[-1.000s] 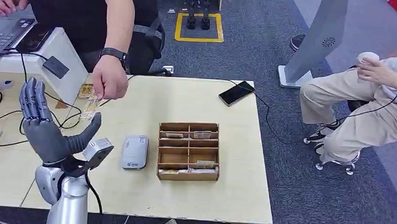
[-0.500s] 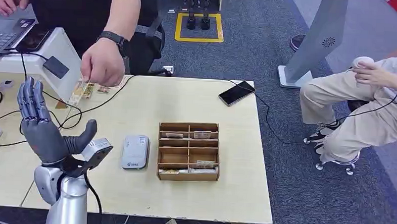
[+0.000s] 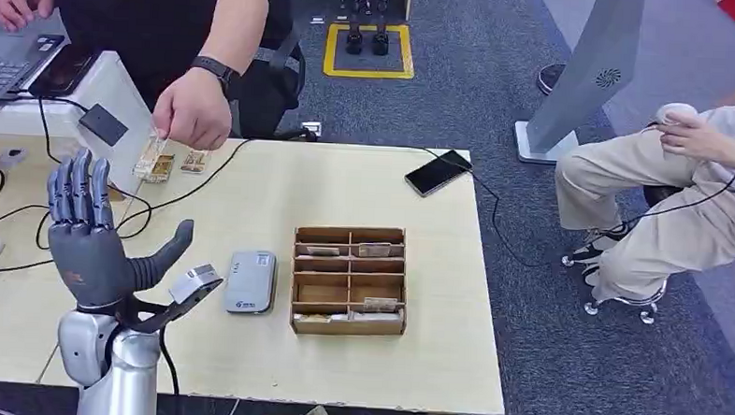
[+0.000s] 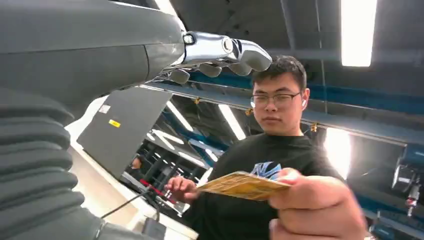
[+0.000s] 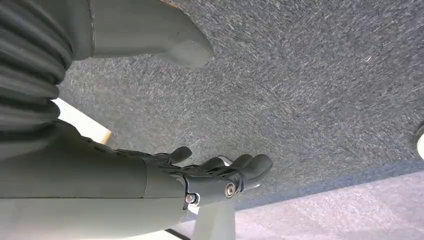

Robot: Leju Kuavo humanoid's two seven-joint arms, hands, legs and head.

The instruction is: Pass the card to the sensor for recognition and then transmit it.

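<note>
My left hand (image 3: 95, 247) is raised over the table's near left corner, fingers pointing up and spread, holding nothing. A person's hand (image 3: 195, 114) hovers over the far left of the table and pinches a yellowish card (image 3: 151, 157). In the left wrist view the same card (image 4: 244, 185) is in the person's fingers, apart from my fingertips (image 4: 225, 52). The grey card sensor (image 3: 250, 281) lies flat on the table, to the right of my left hand. My right hand (image 5: 215, 177) hangs over grey carpet with loosely extended fingers and nothing in it.
A wooden sorting box (image 3: 349, 280) with cards in its slots stands right of the sensor. Two loose cards (image 3: 194, 161) lie at the far left edge. A phone (image 3: 438, 171) on a cable is at the far right. Cables (image 3: 26, 213) cross the left side. A seated person (image 3: 683, 184) is at right.
The person's hand has drawn the card away from my left thumb toward the table's far left edge. My left hand shifted slightly right and lower, still open.
</note>
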